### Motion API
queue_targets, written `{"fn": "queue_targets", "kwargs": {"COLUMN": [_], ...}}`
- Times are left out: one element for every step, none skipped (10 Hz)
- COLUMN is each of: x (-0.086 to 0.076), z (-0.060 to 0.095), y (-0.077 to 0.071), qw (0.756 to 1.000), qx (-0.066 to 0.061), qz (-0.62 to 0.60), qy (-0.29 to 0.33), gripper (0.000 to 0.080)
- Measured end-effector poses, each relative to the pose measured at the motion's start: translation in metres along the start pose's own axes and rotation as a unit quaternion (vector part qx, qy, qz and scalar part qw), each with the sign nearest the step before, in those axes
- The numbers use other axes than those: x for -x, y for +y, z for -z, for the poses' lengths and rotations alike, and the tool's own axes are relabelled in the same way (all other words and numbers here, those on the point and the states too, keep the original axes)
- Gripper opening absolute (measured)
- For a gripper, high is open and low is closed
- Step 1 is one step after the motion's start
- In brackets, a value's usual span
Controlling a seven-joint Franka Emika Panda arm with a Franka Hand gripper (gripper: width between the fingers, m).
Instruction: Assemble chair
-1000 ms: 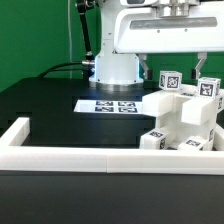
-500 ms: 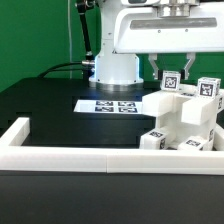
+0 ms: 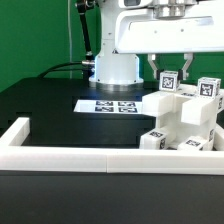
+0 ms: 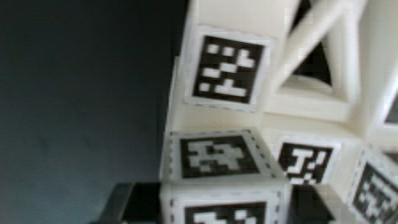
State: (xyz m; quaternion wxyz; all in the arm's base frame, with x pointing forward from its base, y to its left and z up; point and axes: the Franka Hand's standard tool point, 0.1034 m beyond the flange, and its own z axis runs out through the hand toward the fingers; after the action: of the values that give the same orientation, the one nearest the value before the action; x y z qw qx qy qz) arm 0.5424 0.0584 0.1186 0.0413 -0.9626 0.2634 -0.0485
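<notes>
My hand (image 3: 170,72) is down over the chair (image 3: 185,118), fingers (image 3: 154,66) clamped either side of the tagged upright post (image 3: 170,82) at the top of the assembly. Chair is a stepped white block cluster with black-and-white tags, sitting on the black counter (image 3: 40,105) toward the exterior view's right, just behind the white border rail (image 3: 100,158) that runs along the counter's near edge. A second tagged post (image 3: 208,88) stands beside the one I'm gripping, further toward the exterior view's right. Marker board (image 3: 108,104) lies flat on the counter in front of my white base (image 3: 116,68), next to the chair; can't tell if they touch. Wrist view is close and blurry: tagged post face (image 4: 226,68), white slanted struts (image 4: 329,45) beside it, more tagged blocks (image 4: 217,157) beyond.
</notes>
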Motion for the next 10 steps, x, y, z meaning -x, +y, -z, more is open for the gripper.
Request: {"fn": "queue_targets", "kwargs": {"x": [0.0004, 0.0010, 0.0017, 0.0015, 0.0014, 0.0014, 0.0016, 0.0021, 0.0023, 0.0024], "z": [-0.0002, -0.0003, -0.0006, -0.0007, -0.0007, -0.0007, -0.0008, -0.0008, -0.0009, -0.0009], "y": [-0.0001, -0.0009, -0.0018, -0.0018, -0.0018, -0.0016, -0.0019, -0.0025, -0.0029, -0.0029], "qw": [0.999, 0.996, 0.989, 0.980, 0.969, 0.959, 0.951, 0.937, 0.926, 0.921], "qx": [0.000, 0.000, 0.000, 0.000, 0.000, -0.001, -0.003, -0.004, -0.006, -0.006], "qz": [-0.055, -0.091, -0.151, -0.201, -0.246, -0.283, -0.309, -0.350, -0.377, -0.389], "qy": [0.000, 0.000, 0.000, 0.000, -0.001, -0.001, -0.002, -0.003, -0.005, -0.006], "gripper": [0.0287, 0.0287, 0.0287, 0.0287, 0.0287, 0.0287, 0.0287, 0.0287, 0.0287, 0.0287]}}
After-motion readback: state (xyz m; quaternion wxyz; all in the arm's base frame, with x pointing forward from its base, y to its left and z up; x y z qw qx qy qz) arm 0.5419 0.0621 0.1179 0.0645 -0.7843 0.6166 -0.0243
